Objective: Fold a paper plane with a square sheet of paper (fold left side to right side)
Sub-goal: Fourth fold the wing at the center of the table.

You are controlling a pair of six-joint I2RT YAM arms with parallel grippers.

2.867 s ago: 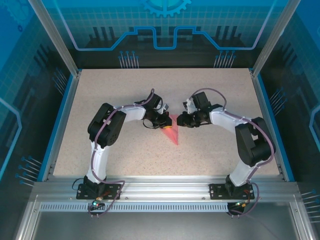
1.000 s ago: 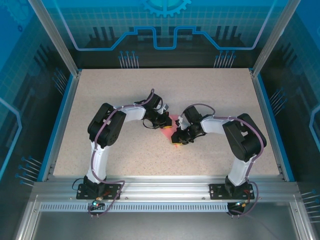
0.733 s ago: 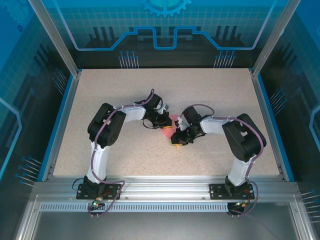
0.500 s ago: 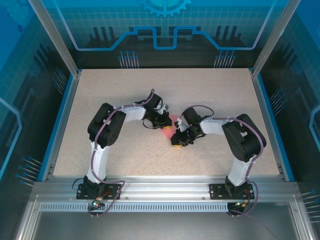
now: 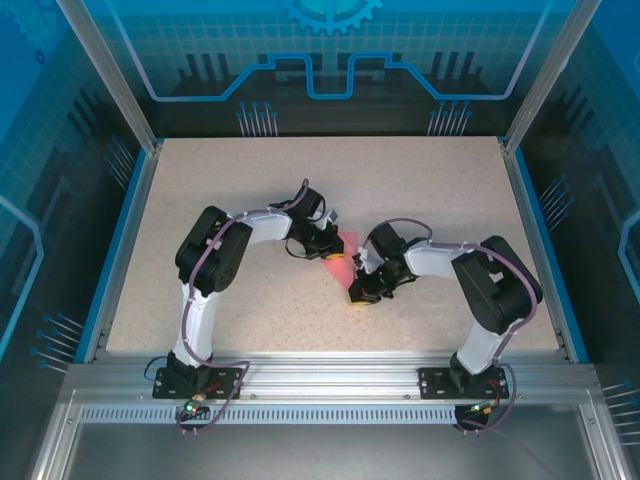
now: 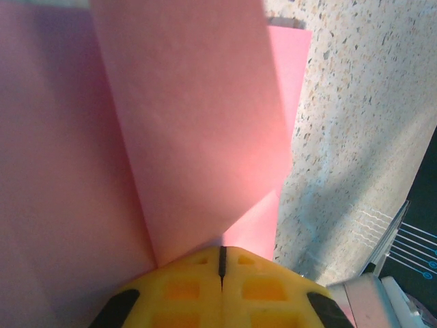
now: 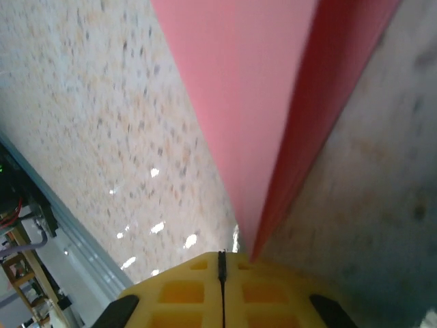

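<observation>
The pink-red paper plane lies on the speckled table as a long narrow triangle, its sharp tip pointing toward the near edge. My left gripper is shut, its yellow fingertips resting on the wide far end of the folded paper. In the left wrist view, the left gripper shows only a thin slit between its pads. At the plane's narrow tip, my right gripper is also shut. The right wrist view shows the plane's tip meeting the right gripper just right of its closed slit.
The speckled table spreads out on all sides of the paper. A blue rim and a metal frame bound it. Both arm bases stand at the near edge.
My right gripper has slid along the plane toward its near tip and closed. The left gripper has stayed shut on the wide end.
</observation>
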